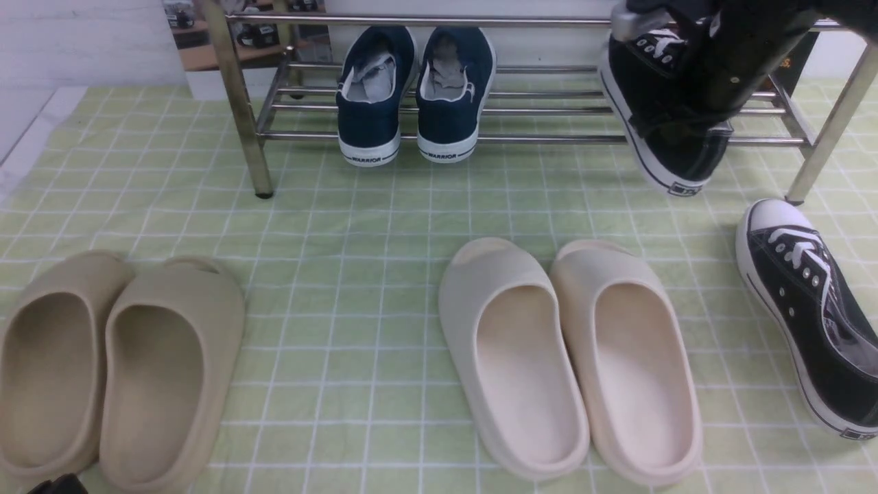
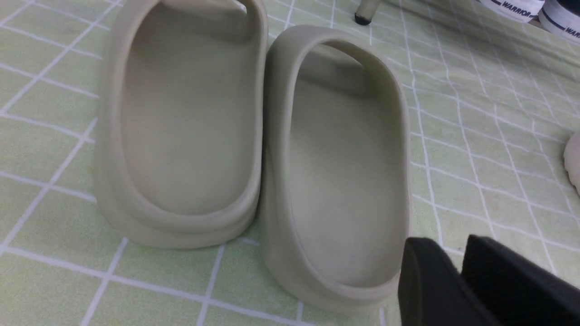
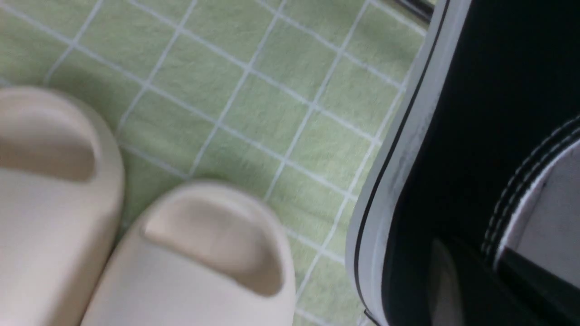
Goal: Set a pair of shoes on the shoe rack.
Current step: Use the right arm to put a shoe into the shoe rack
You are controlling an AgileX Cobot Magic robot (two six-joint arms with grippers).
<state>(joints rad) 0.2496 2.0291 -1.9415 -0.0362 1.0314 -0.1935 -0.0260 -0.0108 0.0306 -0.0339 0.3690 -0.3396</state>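
Observation:
One black sneaker (image 1: 662, 154) with white laces hangs in my right gripper (image 1: 693, 113), which is shut on its collar. It is tilted, toe up and heel down, in front of the right end of the chrome shoe rack (image 1: 535, 138); I cannot tell if it touches the rails. The right wrist view shows this sneaker (image 3: 476, 113), with my gripper (image 3: 491, 271) clamping its side wall. The other black sneaker (image 1: 816, 309) lies on the cloth at the far right. My left gripper (image 2: 446, 253) is partly open and empty, low beside the beige slides (image 2: 253, 136).
Navy WARRIOR sneakers (image 1: 411, 89) stand on the rack's lower shelf, left of centre. Beige slides (image 1: 116, 363) lie front left and cream slides (image 1: 569, 357) front centre on the green checked cloth (image 1: 343, 226). The rack's right leg (image 1: 830, 130) stands beside the held sneaker.

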